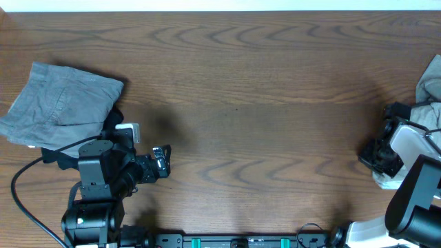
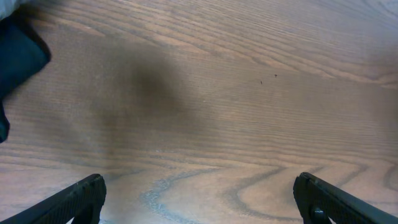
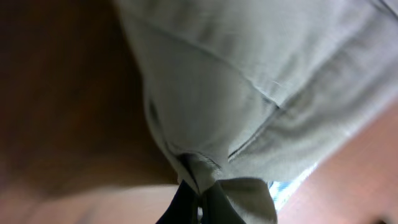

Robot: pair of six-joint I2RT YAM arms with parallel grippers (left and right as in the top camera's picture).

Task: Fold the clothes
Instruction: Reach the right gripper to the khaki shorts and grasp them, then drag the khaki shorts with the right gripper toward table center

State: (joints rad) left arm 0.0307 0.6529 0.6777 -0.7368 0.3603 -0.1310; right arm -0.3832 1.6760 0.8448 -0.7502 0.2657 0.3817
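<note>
The light khaki-green shorts (image 1: 431,89) lie bunched at the table's far right edge, mostly out of the overhead view. In the right wrist view the shorts (image 3: 249,87) fill about half the frame, with a stitched seam and a strip of pale blue lining at the lower right. My right gripper (image 3: 200,199) is shut on a pinched fold of the shorts; in the overhead view it (image 1: 380,155) sits at the right edge. My left gripper (image 2: 199,199) is open and empty above bare wood; in the overhead view it (image 1: 162,162) is at the lower left.
Darker grey folded shorts (image 1: 58,103) lie at the left of the table. A small black garment (image 1: 114,124) lies under their right edge, also in the left wrist view (image 2: 18,56). A black cable (image 1: 27,172) loops by the left arm.
</note>
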